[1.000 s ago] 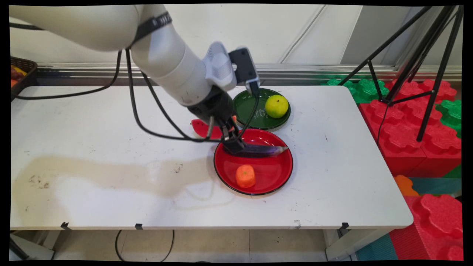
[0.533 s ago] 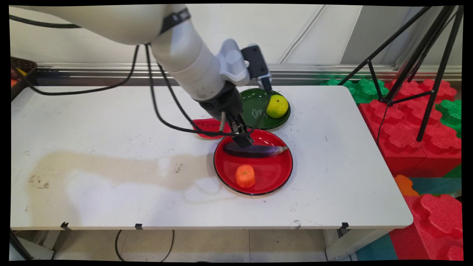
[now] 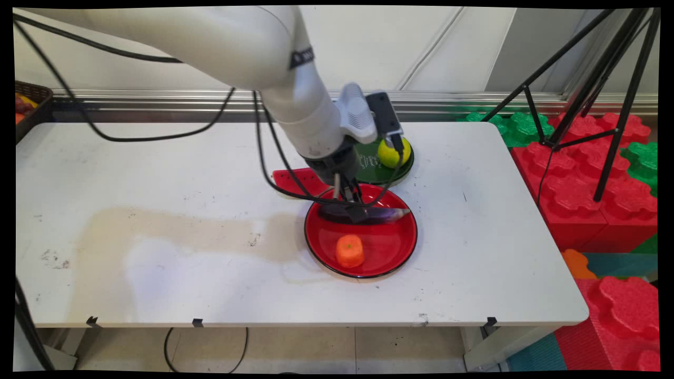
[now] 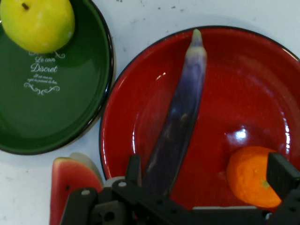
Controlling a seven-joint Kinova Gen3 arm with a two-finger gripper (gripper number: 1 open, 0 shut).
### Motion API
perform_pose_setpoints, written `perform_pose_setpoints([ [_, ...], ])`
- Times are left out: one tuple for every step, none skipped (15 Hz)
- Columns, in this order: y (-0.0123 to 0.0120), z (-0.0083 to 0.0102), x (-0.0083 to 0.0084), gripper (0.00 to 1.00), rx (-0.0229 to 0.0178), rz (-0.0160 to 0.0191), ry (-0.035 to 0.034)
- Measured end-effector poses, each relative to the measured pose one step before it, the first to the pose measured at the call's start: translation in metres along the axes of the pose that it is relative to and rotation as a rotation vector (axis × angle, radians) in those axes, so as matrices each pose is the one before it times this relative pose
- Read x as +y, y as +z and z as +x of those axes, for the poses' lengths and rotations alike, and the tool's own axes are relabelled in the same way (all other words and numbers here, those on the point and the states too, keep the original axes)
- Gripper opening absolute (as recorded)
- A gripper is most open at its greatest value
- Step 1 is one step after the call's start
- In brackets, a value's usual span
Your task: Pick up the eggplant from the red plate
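Gripper [image 4: 204,176] spread wide, empty, above the red plate [image 3: 400,247], over the eggplant [image 4: 180,112] lying there beside the orange [image 4: 248,176]. Yellow-green apple on green plate [image 4: 61,108]; watermelon slice [image 4: 70,183] on counter [image 3: 158,179].

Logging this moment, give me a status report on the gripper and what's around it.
Gripper open, fingers above the purple eggplant. Eggplant lies on the red plate, orange beside it. Green plate with yellow-green apple and watermelon slice close by.
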Motion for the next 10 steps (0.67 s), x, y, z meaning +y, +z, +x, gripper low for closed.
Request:
perform_pose_setpoints([
  [0.00614,0.0019,-0.00052,1.0,-0.00628,-0.0012,0.00054],
  [0.00912,0.00297,-0.00086,1.0,-0.00912,-0.00135,0.00063],
  [0.0058,0.00202,-0.00085,1.0,-0.00555,-0.00046,-0.0002],
  [0.00879,0.00292,-0.00108,1.0,-0.00809,-0.00141,0.00048],
  [0.00582,0.00201,-0.00077,1.0,-0.00468,-0.00147,0.0004],
  [0.00857,0.00235,-0.00123,1.0,-0.00768,-0.00256,0.00111],
  [0.00551,0.00146,-0.00096,1.0,-0.00518,-0.00141,0.00118],
  [0.00796,0.00173,-0.00144,1.0,-0.00751,-0.00233,0.0018],
  [0.00516,0.00111,-0.00112,1.0,-0.00516,-0.00096,0.0016],
  [0.00699,0.00123,-0.00152,1.0,-0.00724,-0.00172,0.00231],
])
